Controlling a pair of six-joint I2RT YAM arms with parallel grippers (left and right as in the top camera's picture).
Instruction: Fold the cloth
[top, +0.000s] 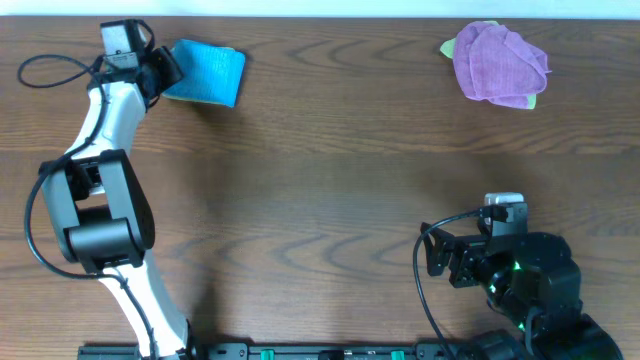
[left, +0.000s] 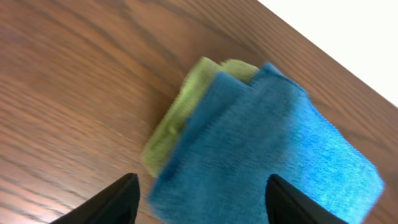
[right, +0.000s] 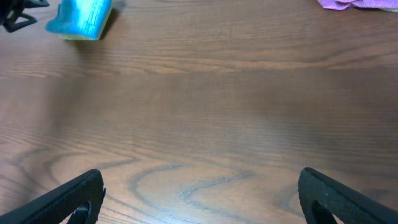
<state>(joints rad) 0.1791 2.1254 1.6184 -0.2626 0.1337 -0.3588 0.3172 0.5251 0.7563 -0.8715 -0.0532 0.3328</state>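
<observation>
Tabletop (top: 330, 150) of dark wood grain bears blue cloth (top: 205, 72) and purple cloth (top: 498, 64)

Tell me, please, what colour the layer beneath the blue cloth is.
Yellow-green layer; clearest in left wrist view.

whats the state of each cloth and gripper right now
blue cloth, folded, lying on the green cloth
green cloth, under the blue one, only its edge showing
purple cloth, bunched up, not folded
left gripper, open, at the blue cloth's edge, gripping nothing
right gripper, open, empty
</observation>
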